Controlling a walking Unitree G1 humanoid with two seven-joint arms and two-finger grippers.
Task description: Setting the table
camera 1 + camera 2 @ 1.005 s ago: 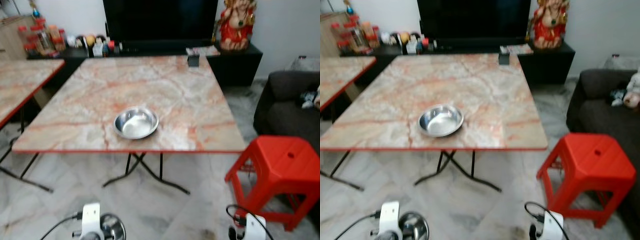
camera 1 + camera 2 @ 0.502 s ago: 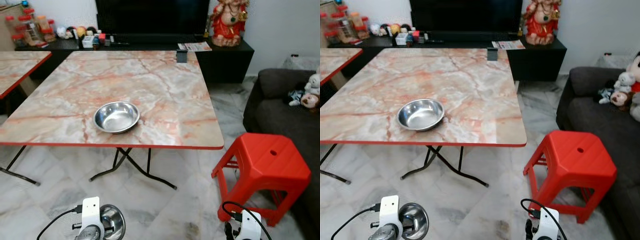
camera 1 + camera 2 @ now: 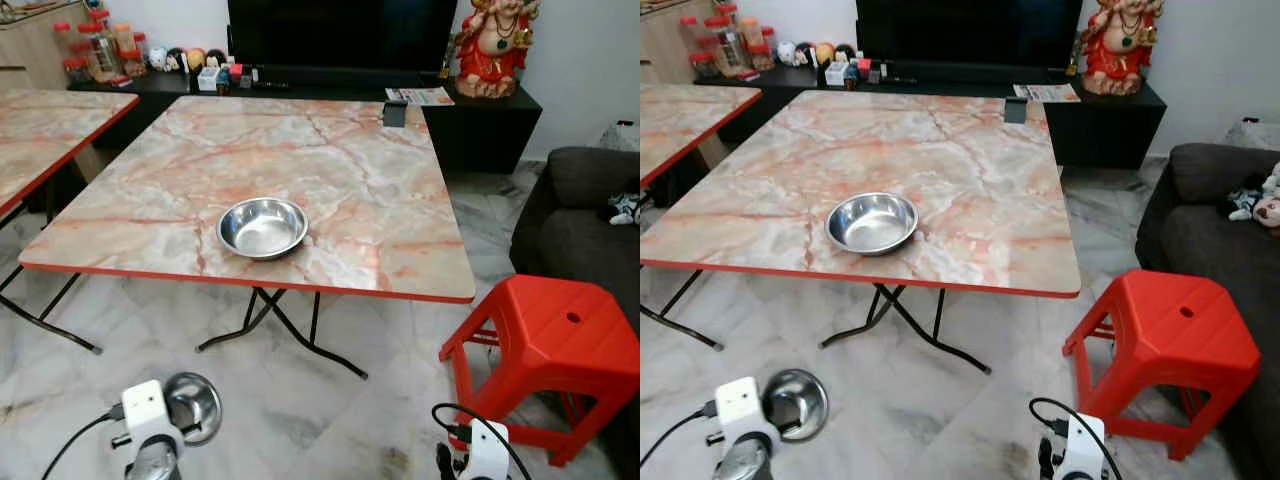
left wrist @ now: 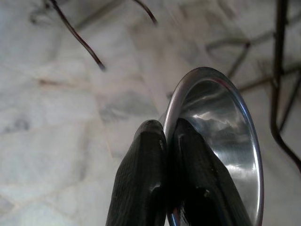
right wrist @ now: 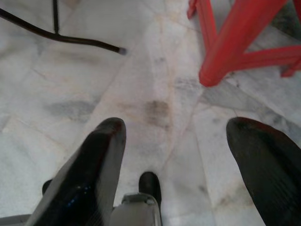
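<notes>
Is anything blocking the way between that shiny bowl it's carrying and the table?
Nothing visible. The left gripper holds the steel bowl low over the floor, its jaws shut on the rim. The marble table ahead holds another bowl, with bare top around it.

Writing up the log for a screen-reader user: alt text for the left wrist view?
The left gripper has its two black fingers shut on the rim of a steel bowl, held on edge above the marble floor. Black table legs cross the background.
</notes>
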